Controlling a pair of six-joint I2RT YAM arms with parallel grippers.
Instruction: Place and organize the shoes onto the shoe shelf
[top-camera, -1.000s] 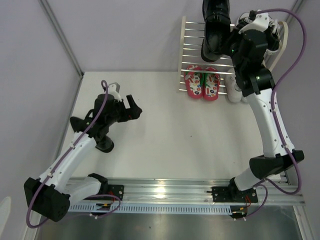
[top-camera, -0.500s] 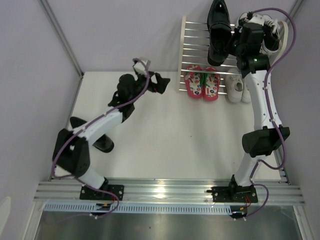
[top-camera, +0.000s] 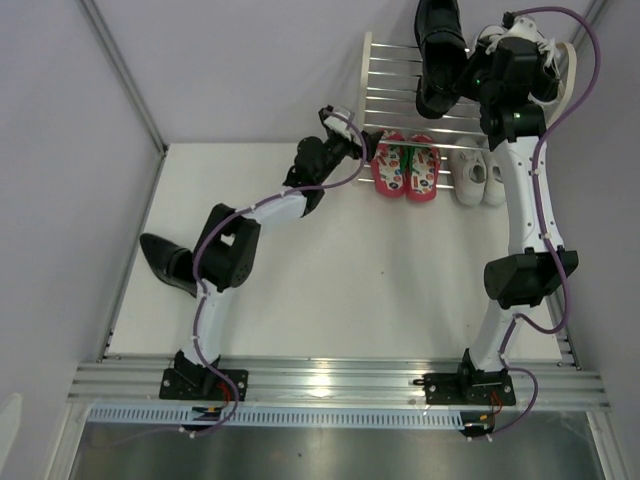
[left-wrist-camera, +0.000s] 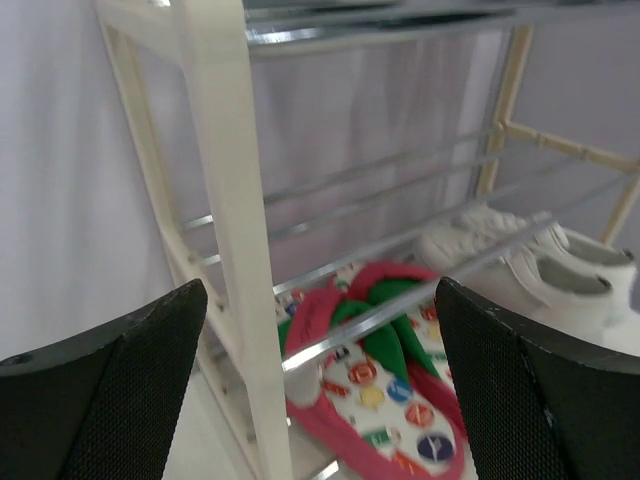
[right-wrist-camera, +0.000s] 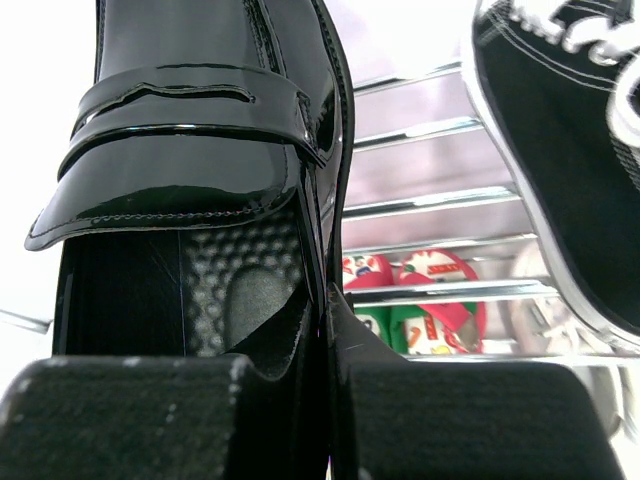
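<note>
The shoe shelf (top-camera: 366, 100) stands at the table's far right. My right gripper (top-camera: 466, 78) is shut on the side wall of a glossy black dress shoe (top-camera: 438, 50) and holds it over the top bars; the right wrist view shows the grip (right-wrist-camera: 330, 400) and the shoe (right-wrist-camera: 190, 120). The second black dress shoe (top-camera: 165, 262) lies on the table at the left. The red flip-flops (top-camera: 405, 165) and the white sneakers (top-camera: 478, 178) sit on the lower tier. My left gripper (top-camera: 365, 143) is open and empty at the shelf's left frame (left-wrist-camera: 235, 250), facing the flip-flops (left-wrist-camera: 390, 390).
A black canvas sneaker with white laces (right-wrist-camera: 560, 130) sits on the top tier at the right, close beside the held shoe. The white sneakers also show in the left wrist view (left-wrist-camera: 540, 265). Grey walls close in behind and right of the shelf.
My left arm has swung from the table's left-middle across to the shelf's left frame, still open. My right gripper has shifted the black shoe slightly farther back over the top tier.
</note>
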